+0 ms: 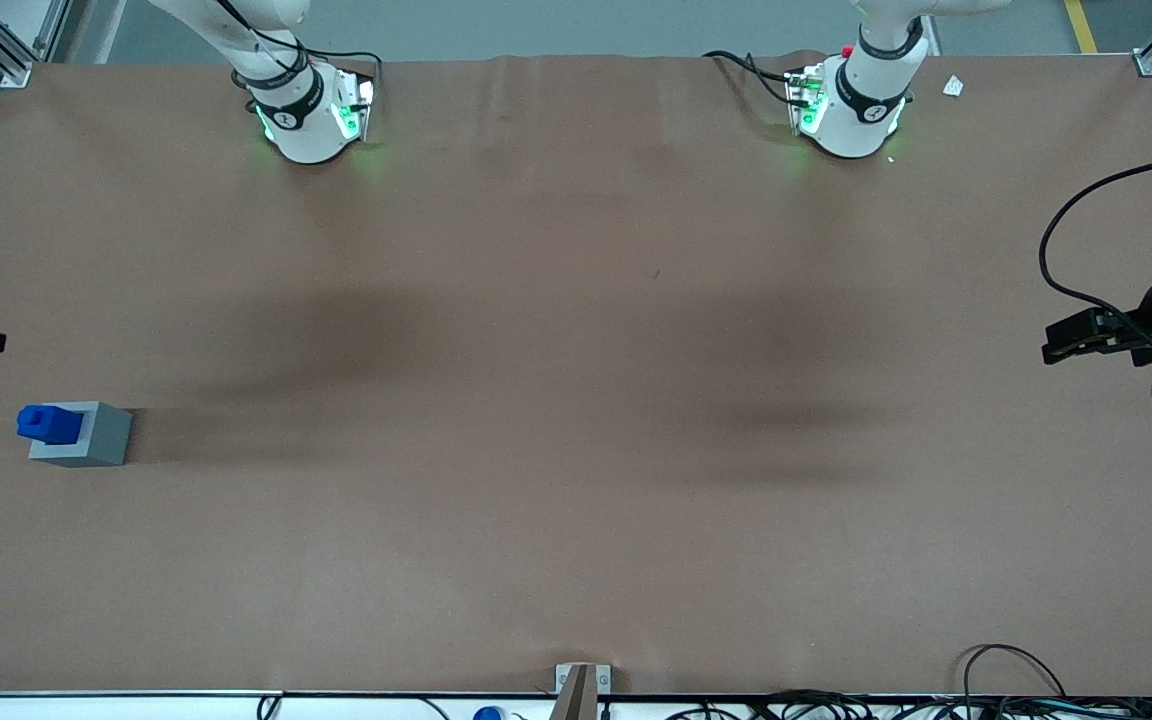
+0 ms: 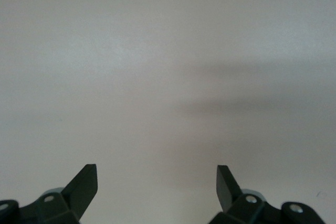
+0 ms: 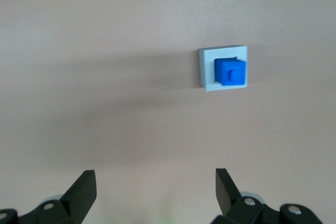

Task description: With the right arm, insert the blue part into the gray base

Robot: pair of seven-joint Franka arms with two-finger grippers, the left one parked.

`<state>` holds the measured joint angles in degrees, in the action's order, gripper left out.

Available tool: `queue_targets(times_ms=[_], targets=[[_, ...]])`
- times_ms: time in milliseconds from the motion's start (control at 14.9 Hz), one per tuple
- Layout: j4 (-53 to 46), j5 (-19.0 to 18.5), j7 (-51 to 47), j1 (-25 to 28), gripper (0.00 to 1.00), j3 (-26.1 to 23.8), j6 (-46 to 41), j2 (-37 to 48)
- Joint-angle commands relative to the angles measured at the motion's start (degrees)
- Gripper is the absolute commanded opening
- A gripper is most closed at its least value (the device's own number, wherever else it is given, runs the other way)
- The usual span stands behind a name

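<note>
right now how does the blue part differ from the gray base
The blue part is bright blue and smaller; the gray base is light gray and wider. The blue part sits in the gray base's top, which rests on the table. Both look blocky. The open tool is above, holding nothing.

Gripper (image 3: 155, 188) hangs high, fingers spread; at its one o'clock only the blue part (image 3: 231, 72), apparently seated in the gray base (image 3: 208, 70), stands up.

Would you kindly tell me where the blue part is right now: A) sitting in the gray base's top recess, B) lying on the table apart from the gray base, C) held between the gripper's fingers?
A: the blue part sits in the gray base, while the open gripper hangs apart, holding nothing.
</note>
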<state>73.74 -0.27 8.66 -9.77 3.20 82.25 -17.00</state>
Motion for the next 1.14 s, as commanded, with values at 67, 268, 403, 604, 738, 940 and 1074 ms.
queue_targets(times_ms=[67, 268, 403, 604, 738, 940, 1074], targets=[[12.02, 1.93, -6.03, 4.84, 1.0, 0.23, 2.38, 12.23], [21.68, 2.47, -6.03, 7.3, 1.0, 0.23, 7.13, 20.93], [25.56, 2.38, -8.48, 8.18, 1.0, 0.14, 6.96, 24.72], [28.65, 2.3, -8.58, 9.16, 1.0, -0.12, 6.62, 28.42], [27.87, 2.38, -8.66, 9.42, 1.0, -0.13, 5.38, 28.34], [25.94, 2.56, -9.02, 9.42, 1.0, -0.04, 5.12, 28.07], [25.84, 2.56, -8.93, 9.51, 1.0, -0.04, 5.12, 27.99]])
